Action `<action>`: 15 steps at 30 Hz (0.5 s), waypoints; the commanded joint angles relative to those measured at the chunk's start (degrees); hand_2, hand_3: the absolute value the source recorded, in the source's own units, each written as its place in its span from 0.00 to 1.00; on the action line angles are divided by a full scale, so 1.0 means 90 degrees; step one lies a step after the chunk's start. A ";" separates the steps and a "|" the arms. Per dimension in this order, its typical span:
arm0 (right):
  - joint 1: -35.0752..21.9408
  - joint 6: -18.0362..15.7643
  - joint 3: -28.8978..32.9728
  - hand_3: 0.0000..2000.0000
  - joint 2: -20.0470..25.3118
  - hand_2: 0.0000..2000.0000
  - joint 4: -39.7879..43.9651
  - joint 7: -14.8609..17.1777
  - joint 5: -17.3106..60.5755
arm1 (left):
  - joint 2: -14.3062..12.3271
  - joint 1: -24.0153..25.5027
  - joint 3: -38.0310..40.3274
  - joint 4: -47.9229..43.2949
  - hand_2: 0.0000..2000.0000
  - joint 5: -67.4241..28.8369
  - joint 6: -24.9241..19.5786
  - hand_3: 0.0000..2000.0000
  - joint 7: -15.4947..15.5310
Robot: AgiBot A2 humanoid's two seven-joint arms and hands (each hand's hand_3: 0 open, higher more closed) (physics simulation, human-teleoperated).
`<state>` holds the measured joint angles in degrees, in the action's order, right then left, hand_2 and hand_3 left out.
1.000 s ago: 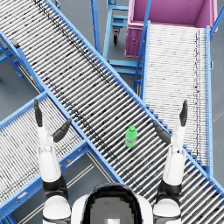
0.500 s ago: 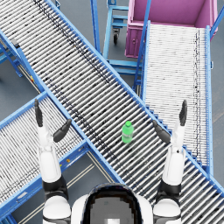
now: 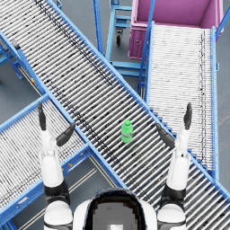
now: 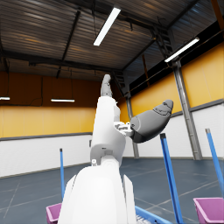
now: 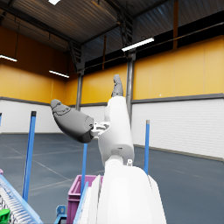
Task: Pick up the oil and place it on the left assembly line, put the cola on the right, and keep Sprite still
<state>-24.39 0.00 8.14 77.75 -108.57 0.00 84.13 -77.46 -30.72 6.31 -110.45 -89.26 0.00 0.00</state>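
Observation:
A green bottle [image 3: 127, 131] stands upright on the central diagonal roller conveyor [image 3: 81, 85], between my two arms. My left hand [image 3: 49, 130] is raised over the left edge of that conveyor, fingers spread, holding nothing. My right hand [image 3: 179, 130] is raised to the right of the bottle, also spread with nothing in it. Neither hand touches the bottle. In the left wrist view my left hand [image 4: 131, 118] points up at the hall ceiling, and my right hand [image 5: 92, 120] does the same in the right wrist view. No oil or cola shows.
A left roller line [image 3: 22, 148] lies at the lower left and a right roller line [image 3: 179, 81] runs up to a purple bin [image 3: 175, 13]. Blue rails [image 3: 96, 27] frame the conveyors, with grey floor between them.
The green bottle has travelled a little up and to the left along the central conveyor. The left arm has shifted slightly to the right; the right arm has stayed nearly where it was.

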 commanded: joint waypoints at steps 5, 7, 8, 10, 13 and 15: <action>-0.0032 0.0000 0.0021 0.00 0.0004 0.00 0.0012 0.0000 0.0000 | -0.0018 0.0048 -0.0080 0.0008 0.00 0.0000 0.0000 0.00 0.0000; 0.0038 0.0000 0.0012 0.00 0.0024 0.00 0.0033 0.0000 0.0000 | -0.0026 0.0070 -0.0077 0.0003 0.00 0.0000 0.0000 0.00 0.0000; -0.0031 0.0000 0.0016 0.00 0.0010 0.00 0.0045 0.0000 0.0000 | -0.0018 0.0009 -0.0037 -0.0013 0.00 0.0000 0.0000 0.00 0.0000; 0.0039 0.0000 0.0012 0.00 0.0029 0.00 0.0043 0.0000 0.0000 | -0.0033 0.0085 -0.0059 -0.0005 0.00 0.0000 0.0000 0.00 0.0000; -0.0072 0.0000 0.0015 0.00 0.0006 0.00 0.0039 0.0000 0.0000 | -0.0020 -0.0015 -0.0061 -0.0018 0.00 0.0000 0.0000 0.00 0.0000; -0.0133 0.0000 0.0011 0.00 -0.0005 0.00 0.0031 0.0000 0.0000 | -0.0015 -0.0068 -0.0057 -0.0045 0.00 0.0000 0.0000 0.00 0.0000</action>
<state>-24.40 0.00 8.25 78.01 -108.20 0.00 84.13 -77.78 -30.29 5.78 -110.61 -89.26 0.00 0.00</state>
